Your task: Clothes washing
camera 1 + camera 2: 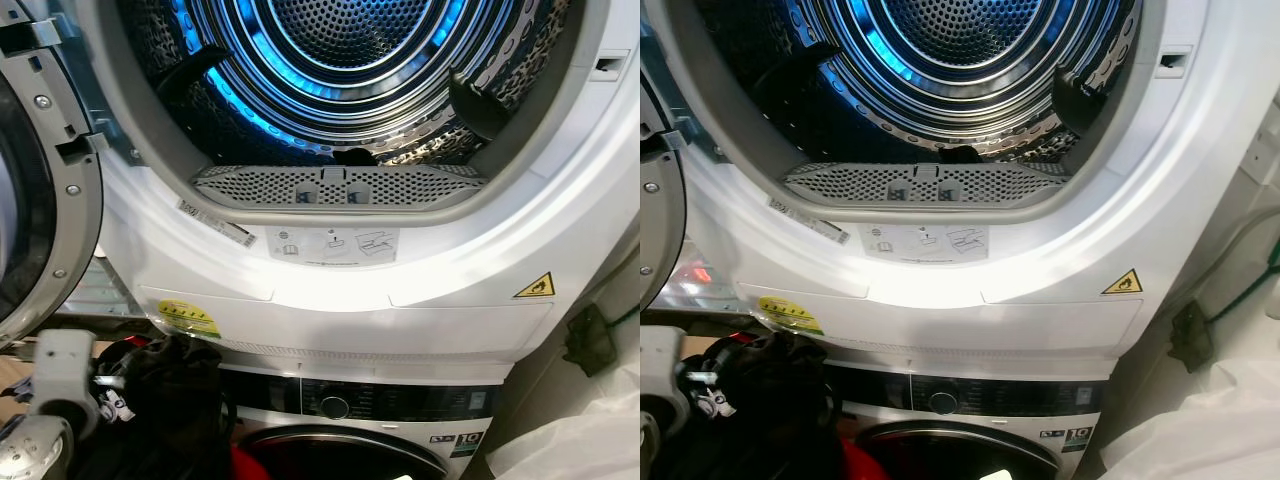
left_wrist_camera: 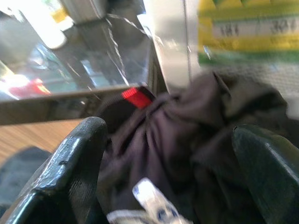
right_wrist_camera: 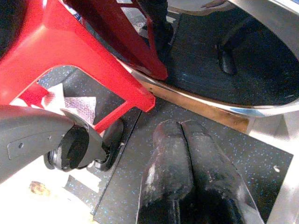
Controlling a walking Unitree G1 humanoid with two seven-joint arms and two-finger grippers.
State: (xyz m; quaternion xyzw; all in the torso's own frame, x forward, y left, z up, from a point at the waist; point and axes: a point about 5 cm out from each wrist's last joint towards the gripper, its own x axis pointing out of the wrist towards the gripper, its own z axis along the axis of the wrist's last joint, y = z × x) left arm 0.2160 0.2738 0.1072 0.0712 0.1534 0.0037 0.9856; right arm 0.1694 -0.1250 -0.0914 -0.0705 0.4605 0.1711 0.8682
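Note:
A dark garment lies bunched at the lower left, in front of the washer's top edge. My left gripper is open over it, one black finger on each side of the cloth, and a white label shows near the fingers. Above it the dryer drum stands open, lit blue, with its lint filter along the lower lip. The dryer door is swung out to the left. My right gripper hangs low over the speckled floor, shut with nothing in it.
The washer sits under the dryer, its round door partly in view. A red plastic frame stands on the floor by the right gripper. A white plastic bag lies at the lower right, near a black plug.

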